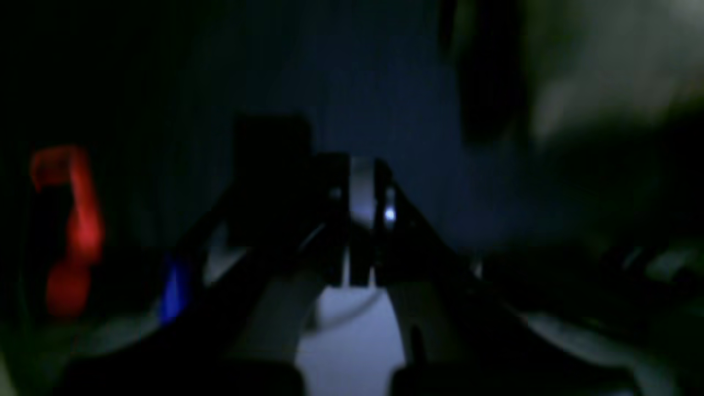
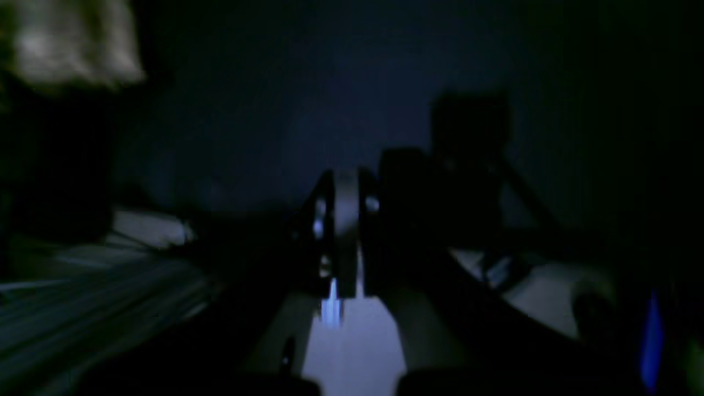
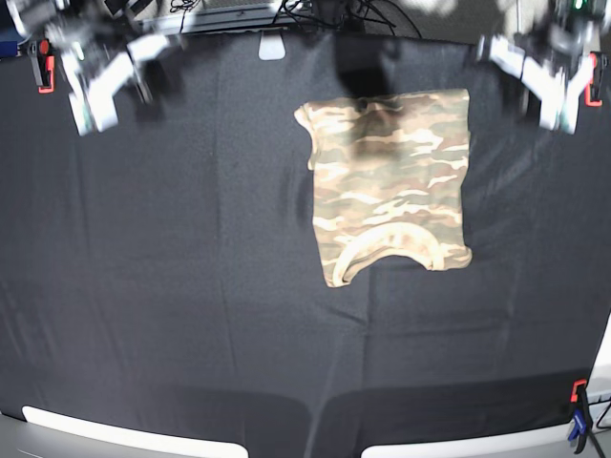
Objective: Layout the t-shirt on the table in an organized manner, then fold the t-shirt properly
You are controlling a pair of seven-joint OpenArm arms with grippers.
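1. Hands, both: the left hand [image 1: 361, 170] and the right hand [image 2: 346, 181] each have their fingers drawn together, and no fabric is seen between them. Both stand off the shirt, at the arms' side of the surface [image 3: 143, 286].

2. Surface: black cloth cover, with light creasing visible. The broad stretch between the right hand and the shirt makes this the longer approach.

3. T-shirt [image 3: 391, 157]: lies flat on the surface between the two hands, visibly closer to the left one. From the left hand it lies inward, towards the robot's right, and its bulk extends farther out from the arms. From the right hand it lies well apart, towards the robot's left.

4. Long axis: runs outward from the arms, with a slight slant. Straight hem end nearest the arms, collar end farthest. The sides are drawn in to a narrow panel and no spread sleeves show; judged to be side folds already made.

5. Collar [image 3: 391, 234]: curved pale band at the far end. Any further fold, if wanted, would be judged to go across the long axis, bringing hem and collar ends together. The left hand has the shorter reach; the right would need to reach farther for a paired grip.

6. Projecting corner [image 3: 304, 116]: small flap at the hem end, on the right hand's side. Judged a minor untidiness; tucking it would suit the right hand.
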